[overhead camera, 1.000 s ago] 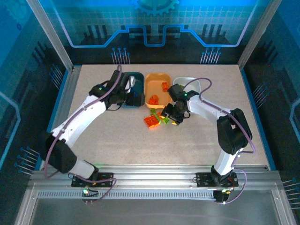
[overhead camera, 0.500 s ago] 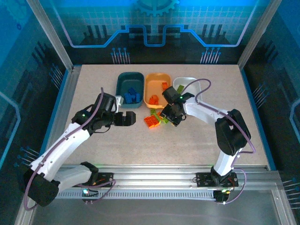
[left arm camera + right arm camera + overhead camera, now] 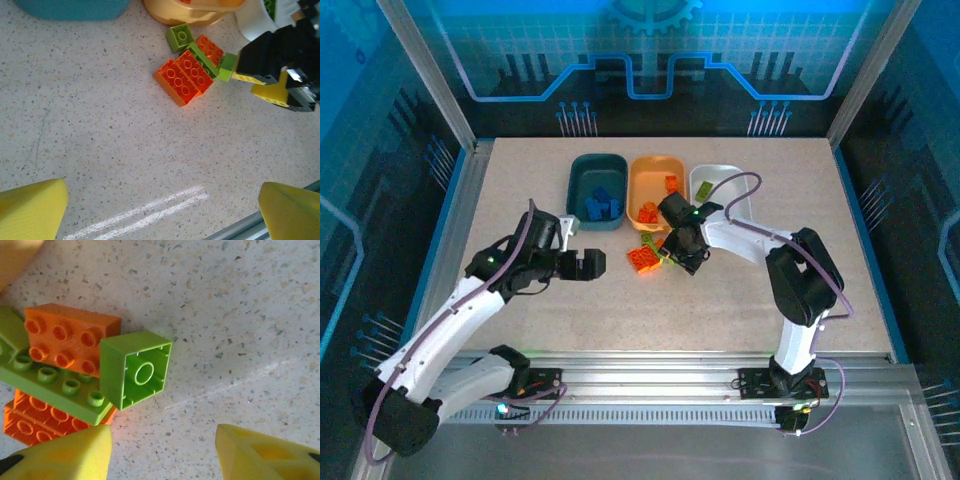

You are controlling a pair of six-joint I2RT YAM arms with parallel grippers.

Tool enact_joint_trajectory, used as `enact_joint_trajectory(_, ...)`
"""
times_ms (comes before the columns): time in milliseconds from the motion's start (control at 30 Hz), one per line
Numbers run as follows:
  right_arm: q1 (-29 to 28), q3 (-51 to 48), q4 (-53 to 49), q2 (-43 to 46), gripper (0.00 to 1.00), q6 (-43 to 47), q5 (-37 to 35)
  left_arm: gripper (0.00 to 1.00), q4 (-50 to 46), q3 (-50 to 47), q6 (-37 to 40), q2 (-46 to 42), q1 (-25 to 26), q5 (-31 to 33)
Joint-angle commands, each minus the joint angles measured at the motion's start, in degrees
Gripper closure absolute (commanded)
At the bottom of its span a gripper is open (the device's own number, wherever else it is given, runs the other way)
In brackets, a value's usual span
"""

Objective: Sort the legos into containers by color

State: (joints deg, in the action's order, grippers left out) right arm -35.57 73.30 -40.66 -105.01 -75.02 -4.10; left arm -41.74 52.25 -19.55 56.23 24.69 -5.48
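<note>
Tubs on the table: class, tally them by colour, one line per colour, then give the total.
Dark teal tub: 1
Orange tub: 1
White tub: 1
Total: 3

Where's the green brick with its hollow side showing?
Right wrist view, left of centre: the hollow green brick sits beside the long green brick and an orange brick, ahead of the right gripper.
</note>
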Motion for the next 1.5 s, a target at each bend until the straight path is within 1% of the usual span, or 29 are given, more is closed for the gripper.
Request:
enact_joint_trajectory(0, 0.80, 2.83, -0.62, -2.22, 0.42, -0.61, -0.92, 0.01, -1.96, -0.44, 3.16, -0.70, -0.53, -0.90)
enact_joint_trajectory(233, 2.23, 4.17, -0.61, -4.97, 0.43, -0.03, -0.55, 0.01, -1.77, -1.08, 2.37, -1.01, -0.52, -1.46)
enact_joint_trajectory(467, 3.49, 1.40, 1.10, -5.98, 0.46, 0.63, 0.96, 0.01, -1.60, -1.60, 2.94, -0.35, -0.52, -1.82)
enact_joint_trajectory(767, 3.63, -5.29, 2.16, -1.72, 0.52, 1.26, 0.32, 0.01, 0.06, -1.80, 2.30, 1.22, -0.52, -2.76)
enact_joint_trajectory(833, 3.82, -6.60, 2.17, -0.70, 0.55, 1.62, 0.32, 0.01, 0.59, -1.76, 2.07, 1.84, -0.52, -2.94)
enact_joint_trajectory(933, 4.15, -7.96, 1.97, 0.86, 0.61, 2.94, 0.06, 0.01, 1.37, -1.62, 1.62, 2.56, -0.56, -3.22)
enact_joint_trajectory(1000, 4.11, -8.00, 1.61, 1.68, 0.62, 4.31, -0.51, 0.01, 1.77, -1.64, 1.36, 2.82, -0.54, -3.23)
enact_joint_trajectory(1100, 4.39, -6.40, 0.69, 1.72, 0.62, 7.78, -0.74, 0.01, 2.18, -1.73, 0.84, 3.33, -0.54, -3.22)
enact_joint_trajectory(1233, 4.37, -3.42, -1.13, 0.88, 0.68, 12.32, -0.89, 0.01, 2.54, -1.64, 0.30, 3.69, -0.52, -3.33)
enact_joint_trajectory(1300, 4.58, -2.09, -0.48, -0.25, 0.65, 15.23, 1.68, 0.01, 2.58, -1.67, 0.13, 3.63, -0.52, -3.15)
enact_joint_trajectory(1367, 4.55, 0.93, -1.99, -2.64, 0.56, 18.72, 3.96, 0.01, 2.58, -1.78, 0.07, 3.63, -0.56, -3.14)
enact_joint_trajectory(1467, 4.68, 5.69, -6.52, -5.42, 0.49, 23.56, 3.12, 0.01, 2.52, -1.79, 0.15, 3.63, -0.52, -3.16)
